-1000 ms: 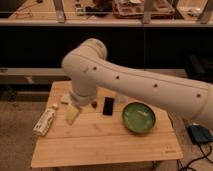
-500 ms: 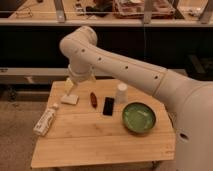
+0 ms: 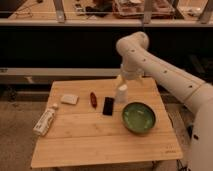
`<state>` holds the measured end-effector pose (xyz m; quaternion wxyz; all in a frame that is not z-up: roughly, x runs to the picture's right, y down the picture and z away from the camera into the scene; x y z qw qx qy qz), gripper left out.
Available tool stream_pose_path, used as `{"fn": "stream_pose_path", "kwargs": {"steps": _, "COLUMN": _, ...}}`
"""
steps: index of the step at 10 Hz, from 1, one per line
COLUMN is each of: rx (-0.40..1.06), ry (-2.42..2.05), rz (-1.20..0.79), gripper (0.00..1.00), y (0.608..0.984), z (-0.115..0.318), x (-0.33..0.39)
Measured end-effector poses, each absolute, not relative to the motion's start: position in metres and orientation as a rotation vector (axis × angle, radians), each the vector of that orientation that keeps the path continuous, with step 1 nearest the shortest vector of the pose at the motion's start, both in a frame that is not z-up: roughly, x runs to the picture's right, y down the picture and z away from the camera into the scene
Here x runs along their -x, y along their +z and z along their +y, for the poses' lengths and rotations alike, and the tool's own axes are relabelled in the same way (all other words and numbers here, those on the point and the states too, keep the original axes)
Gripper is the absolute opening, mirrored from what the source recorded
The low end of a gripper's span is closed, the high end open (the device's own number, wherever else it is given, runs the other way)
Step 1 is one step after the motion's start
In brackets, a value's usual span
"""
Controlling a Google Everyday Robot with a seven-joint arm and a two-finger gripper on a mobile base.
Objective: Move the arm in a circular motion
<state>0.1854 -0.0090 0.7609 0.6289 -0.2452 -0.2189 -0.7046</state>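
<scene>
The arm [image 3: 165,70] is large and white with small dark dots, reaching in from the lower right and bending at a bulbous joint [image 3: 131,47] above the table's back right. Its pale yellowish tapered tip, the gripper [image 3: 120,81], points down over the back of the wooden table [image 3: 95,137], just above a small white bottle [image 3: 121,93]. Nothing shows in its grasp.
On the table lie a green bowl [image 3: 138,117], a black phone [image 3: 108,106], a small red object [image 3: 93,98], a white packet [image 3: 69,99] and a lying white bottle [image 3: 45,121] at the left edge. A dark shelf unit runs behind the table.
The arm has swung from the table's left side to its back right, the elbow joint moving right. The tip now hangs over the small white bottle; table objects have not moved.
</scene>
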Motion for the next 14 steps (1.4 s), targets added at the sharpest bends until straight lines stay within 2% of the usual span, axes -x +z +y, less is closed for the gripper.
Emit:
{"fn": "stream_pose_path", "kwargs": {"steps": 2, "rx": 0.639, "ry": -1.518, "rz": -0.484, "gripper": 0.80, "y": 0.759, "z": 0.011, "x": -0.256}}
{"fn": "stream_pose_path", "kwargs": {"steps": 5, "rx": 0.639, "ry": -1.518, "rz": -0.513, "gripper": 0.80, "y": 0.735, "z": 0.035, "x": -0.270}}
{"fn": "stream_pose_path", "kwargs": {"steps": 7, "rx": 0.611, "ry": -1.578, "rz": -0.538, "gripper": 0.80, "y": 0.704, "z": 0.057, "x": -0.241}}
{"fn": "stream_pose_path", "kwargs": {"steps": 8, "rx": 0.610, "ry": -1.614, "rz": -0.553, "gripper": 0.80, "y": 0.675, "z": 0.079, "x": -0.217}}
{"fn": "stream_pose_path", "kwargs": {"steps": 11, "rx": 0.592, "ry": -1.707, "rz": -0.573, "gripper": 0.80, "y": 0.618, "z": 0.119, "x": -0.154}}
{"fn": "stream_pose_path", "kwargs": {"steps": 14, "rx": 0.441, "ry": -1.874, "rz": -0.645, "gripper": 0.80, "y": 0.584, "z": 0.123, "x": -0.051}}
